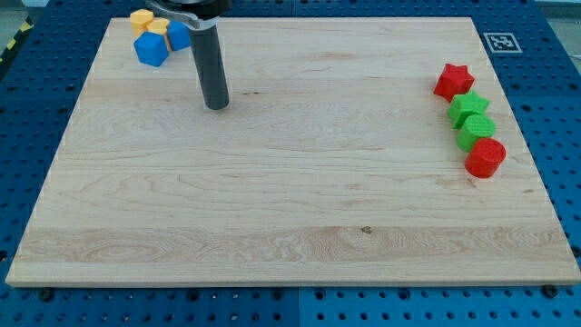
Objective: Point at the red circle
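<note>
The red circle (485,157), a short red cylinder, lies near the board's right edge, at the bottom of a column of blocks. Above it are a green round block (477,132), a green star (468,107) and a red star (453,81). My rod comes down from the view's top left and my tip (216,106) rests on the board, far to the left of the red circle. My tip touches no block.
At the top left corner sit a blue cube (152,49), another blue block (179,36), a yellow block (141,18) and a second yellow block (158,26), clustered just left of the rod. The wooden board (290,209) lies on a blue perforated table.
</note>
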`<state>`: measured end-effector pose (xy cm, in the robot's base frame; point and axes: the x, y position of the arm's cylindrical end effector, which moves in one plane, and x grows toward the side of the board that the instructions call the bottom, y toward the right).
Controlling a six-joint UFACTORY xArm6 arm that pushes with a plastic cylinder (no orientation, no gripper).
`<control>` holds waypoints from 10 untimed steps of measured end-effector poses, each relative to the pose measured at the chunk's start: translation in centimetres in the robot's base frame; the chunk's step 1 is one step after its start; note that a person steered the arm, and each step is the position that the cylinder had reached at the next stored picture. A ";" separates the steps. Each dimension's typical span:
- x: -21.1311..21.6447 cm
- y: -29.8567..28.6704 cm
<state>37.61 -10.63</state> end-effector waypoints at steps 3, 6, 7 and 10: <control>-7.0 6.8; 2.1 13.0; 10.9 18.1; 18.9 35.0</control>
